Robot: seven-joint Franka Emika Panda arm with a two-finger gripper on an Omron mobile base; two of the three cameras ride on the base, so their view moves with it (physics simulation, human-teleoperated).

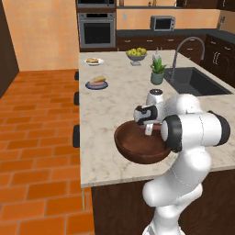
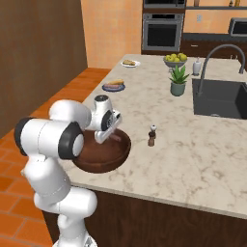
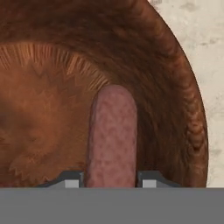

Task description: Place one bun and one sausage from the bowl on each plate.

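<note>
Down inside the wide, round, dark reddish-brown wooden-looking bowl (image 3: 52,65) the two-finger gripper (image 3: 111,180) sits with a pinkish-brown, round-ended sausage (image 3: 113,135) running straight out between its small dark finger tips (image 3: 70,178). The jaws stand one on each side of the sausage, pressed up against its flanks, so they are clamped on it. Ahead of the jaws the sausage's rounded end lies on the bowl's ribbed inner floor; beyond that end the dark wall of the bowl rises, and past the rim a strip of pale marbled counter (image 3: 205,52) shows.

From the base cameras, the gripper (image 1: 148,129) dips into the bowl (image 1: 133,149), which stands near the front edge of the counter (image 1: 119,87). Well beyond the jaws, across the counter, the small round dark blue-grey plate (image 1: 97,85) carries a bun with something pinkish along it, and farther still the small round plain white plate (image 1: 94,61) holds a bun. A small dark pepper mill with a pale top (image 2: 152,135) stands just beside the bowl (image 2: 113,157), on the sink side of the gripper (image 2: 107,130). A potted green plant (image 2: 178,79) and a grey footed bowl of yellow-green fruit (image 2: 174,60) stand far off.
</note>
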